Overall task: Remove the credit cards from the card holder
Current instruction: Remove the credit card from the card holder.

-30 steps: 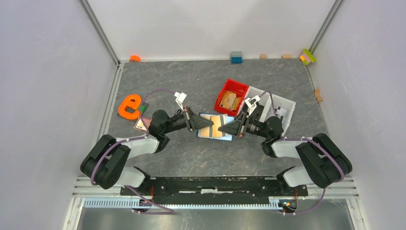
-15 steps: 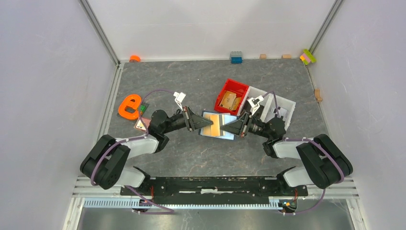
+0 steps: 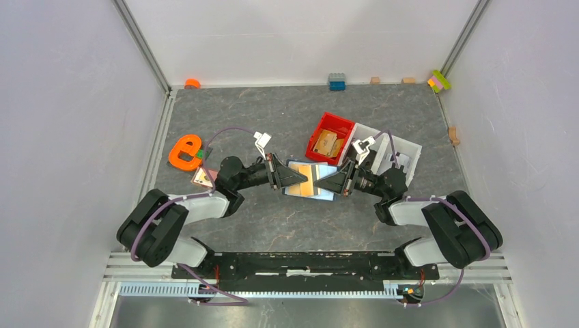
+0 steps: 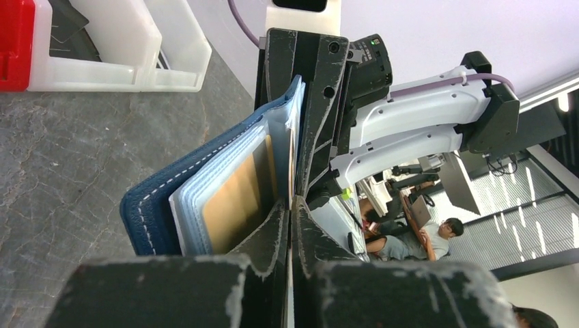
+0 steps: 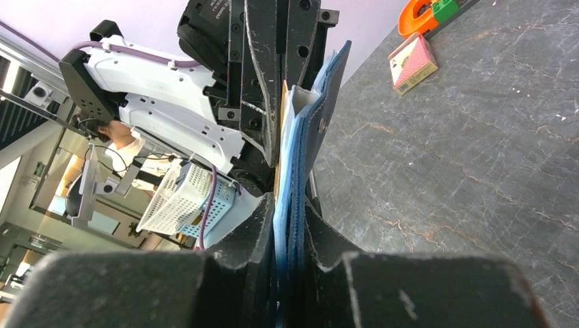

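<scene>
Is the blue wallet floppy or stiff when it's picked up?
Probably slightly bendy: the card holder has a soft-looking stitched cover. The credit cards inside likely stiffen it; pinched at opposite edges by both grippers, it isn't sagging.

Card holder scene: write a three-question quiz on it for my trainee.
1. True or false: the right gripper is clamped on the card holder.
2. The card holder is: A) lying shut, untouched; B) open between the left gripper and the right one; C) folded shut.
3. What colour is the credit card showing in its pockets?
Key: 1 true; 2 B; 3 copper-tan.
</scene>
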{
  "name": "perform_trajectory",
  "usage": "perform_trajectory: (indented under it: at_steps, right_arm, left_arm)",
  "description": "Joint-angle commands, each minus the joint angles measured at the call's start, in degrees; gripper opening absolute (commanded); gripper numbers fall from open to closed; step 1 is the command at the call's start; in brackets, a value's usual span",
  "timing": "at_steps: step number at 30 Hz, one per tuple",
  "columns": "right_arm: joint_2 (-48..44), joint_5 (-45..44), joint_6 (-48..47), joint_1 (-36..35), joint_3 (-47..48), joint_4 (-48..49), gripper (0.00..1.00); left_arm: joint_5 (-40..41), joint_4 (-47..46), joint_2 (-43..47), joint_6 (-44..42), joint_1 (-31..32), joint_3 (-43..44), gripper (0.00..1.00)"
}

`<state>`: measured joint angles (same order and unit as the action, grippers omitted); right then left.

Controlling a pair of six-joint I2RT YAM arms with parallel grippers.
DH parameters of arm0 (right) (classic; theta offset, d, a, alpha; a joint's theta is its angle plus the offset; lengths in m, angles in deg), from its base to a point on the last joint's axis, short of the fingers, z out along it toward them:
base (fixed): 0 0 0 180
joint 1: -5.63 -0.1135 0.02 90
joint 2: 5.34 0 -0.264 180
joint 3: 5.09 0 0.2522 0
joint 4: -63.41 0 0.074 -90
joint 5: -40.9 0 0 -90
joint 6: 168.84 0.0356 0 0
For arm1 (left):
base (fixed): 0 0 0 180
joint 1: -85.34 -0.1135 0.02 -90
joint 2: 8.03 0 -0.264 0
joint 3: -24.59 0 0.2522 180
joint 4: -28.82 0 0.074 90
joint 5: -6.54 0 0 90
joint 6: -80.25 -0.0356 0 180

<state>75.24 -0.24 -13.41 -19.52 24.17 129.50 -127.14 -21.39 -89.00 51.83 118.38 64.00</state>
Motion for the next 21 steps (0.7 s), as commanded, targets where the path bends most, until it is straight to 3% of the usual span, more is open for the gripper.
perform_trajectory:
  at_steps: [1, 11, 16, 21]
  right_arm:
    - [-0.08, 0.49, -0.1, -0.02, 0.64, 3.98, 0.0]
    - [-3.0, -4.39, -6.14, 7.14, -2.08, -12.77, 0.0]
    - [-4.01, -7.5, -13.3, 7.84, 0.19, -27.12, 0.0]
    - [-2.71, -9.18, -16.3, 7.84, 0.54, -32.37, 0.0]
  left_arm:
    - [0.46, 2.73, 0.04, -2.13, 0.02, 2.03, 0.02]
    - [5.88, 9.55, 5.29, -4.49, -4.4, -1.12, 0.02]
    - [8.52, 16.8, 7.73, -7.93, -4.79, -0.39, 0.02]
    - [11.87, 26.45, 8.21, -13.41, -4.82, 4.17, 0.02]
